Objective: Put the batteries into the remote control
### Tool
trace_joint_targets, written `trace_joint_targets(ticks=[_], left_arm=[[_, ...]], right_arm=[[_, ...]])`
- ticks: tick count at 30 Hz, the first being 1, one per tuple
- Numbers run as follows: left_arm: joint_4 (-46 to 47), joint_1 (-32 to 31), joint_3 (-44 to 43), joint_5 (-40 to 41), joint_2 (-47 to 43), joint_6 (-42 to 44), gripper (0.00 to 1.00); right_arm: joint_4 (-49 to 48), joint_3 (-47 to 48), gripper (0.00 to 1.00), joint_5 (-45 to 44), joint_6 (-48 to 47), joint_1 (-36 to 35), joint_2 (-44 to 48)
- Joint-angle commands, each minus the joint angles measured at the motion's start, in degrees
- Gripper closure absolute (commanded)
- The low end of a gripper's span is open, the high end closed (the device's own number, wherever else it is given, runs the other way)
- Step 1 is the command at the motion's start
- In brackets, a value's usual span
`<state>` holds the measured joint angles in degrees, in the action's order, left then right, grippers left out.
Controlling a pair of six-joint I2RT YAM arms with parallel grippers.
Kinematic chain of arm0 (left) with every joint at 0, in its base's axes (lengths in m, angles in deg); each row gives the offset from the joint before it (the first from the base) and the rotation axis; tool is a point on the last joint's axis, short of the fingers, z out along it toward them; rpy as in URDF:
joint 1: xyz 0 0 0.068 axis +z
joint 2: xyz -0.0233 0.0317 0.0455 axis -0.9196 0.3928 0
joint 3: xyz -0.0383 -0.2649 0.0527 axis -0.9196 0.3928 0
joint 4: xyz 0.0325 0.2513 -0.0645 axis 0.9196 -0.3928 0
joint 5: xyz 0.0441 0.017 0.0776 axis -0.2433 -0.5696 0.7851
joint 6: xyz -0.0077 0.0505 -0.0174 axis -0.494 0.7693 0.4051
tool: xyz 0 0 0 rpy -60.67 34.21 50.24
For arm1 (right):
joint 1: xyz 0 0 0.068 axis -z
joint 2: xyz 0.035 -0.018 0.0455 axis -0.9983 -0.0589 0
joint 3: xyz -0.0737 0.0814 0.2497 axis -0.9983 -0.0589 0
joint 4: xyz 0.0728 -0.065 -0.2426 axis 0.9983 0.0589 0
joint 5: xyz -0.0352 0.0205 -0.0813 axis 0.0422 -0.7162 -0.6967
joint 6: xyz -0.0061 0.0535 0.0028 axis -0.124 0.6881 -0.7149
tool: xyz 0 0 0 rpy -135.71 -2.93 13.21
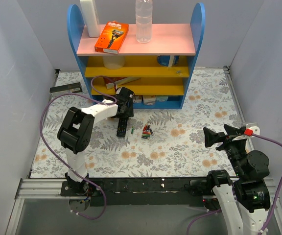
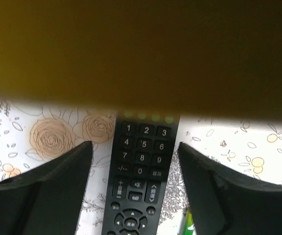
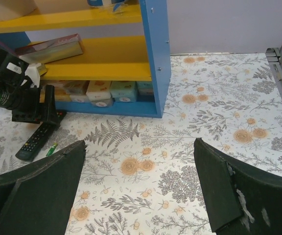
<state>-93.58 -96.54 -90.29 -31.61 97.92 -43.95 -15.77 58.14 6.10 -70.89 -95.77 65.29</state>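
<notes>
Remote control (image 2: pixel 141 181) looks light, rigid and slick, so it is best pinched across its long edges; left gripper (image 2: pixel 133 147) straddles it spread, not touching, and right gripper (image 3: pixel 138 147) is spread and empty.

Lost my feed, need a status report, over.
Left gripper open, straddling remote control, not gripping. Right gripper open, empty. Batteries loose on table beside remote. Shelf close behind.

remote (image 1: pixel 122 126): slim black bar, flat on counter (image 1: pixel 180 147), buttons up | batteries (image 1: pixel 146 130): red, green, dark cluster near its right | thin green battery (image 1: pixel 132 131): between them
</notes>
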Motion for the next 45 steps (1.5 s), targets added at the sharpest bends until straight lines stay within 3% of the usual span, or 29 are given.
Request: trace_joint_targets(ticks=[1, 3, 10, 21, 32, 38, 45], left_arm=[[-2.7, -0.74, -0.25, -0.75, 2.11, 1.18, 0.37], [-2.7, -1.0, 1.16, -0.84, 1.58, 0.92, 0.49], [-2.35, -1.09, 7.48, -0.93, -5.62, -2.15, 0.74], [3.79, -1.26, 19.78, -7.85, -27.32, -10.76, 0.95], [24.87, -2.06, 34.54, -24.64, -51.66, -21.57, 1.0], [36.4, -2.85, 37.72, -31.77, -55.02, -26.85, 1.0], [47.39, -8.64, 37.02, -31.43, -52.83, -31.33, 1.0]], right_arm=[[1.09, 0.73, 0.02, 2.54, 1.14, -0.35, -0.72], [2.41, 1.17, 0.02, 3.68, 1.14, -0.35, -0.81], [4.52, 2.05, 0.02, 8.25, -0.26, -0.35, -0.72], [-0.48, -0.84, 0.02, 25.38, -1.5, -0.35, -4.59], [-13.56, -7.7, 0.02, 39.45, 9.56, -0.52, -11.43], [-25.52, -13.41, 0.03, 47.01, 18.79, -0.87, -17.94], [-45.9, -17.89, 0.03, 48.07, 30.82, -4.47, -24.88]])
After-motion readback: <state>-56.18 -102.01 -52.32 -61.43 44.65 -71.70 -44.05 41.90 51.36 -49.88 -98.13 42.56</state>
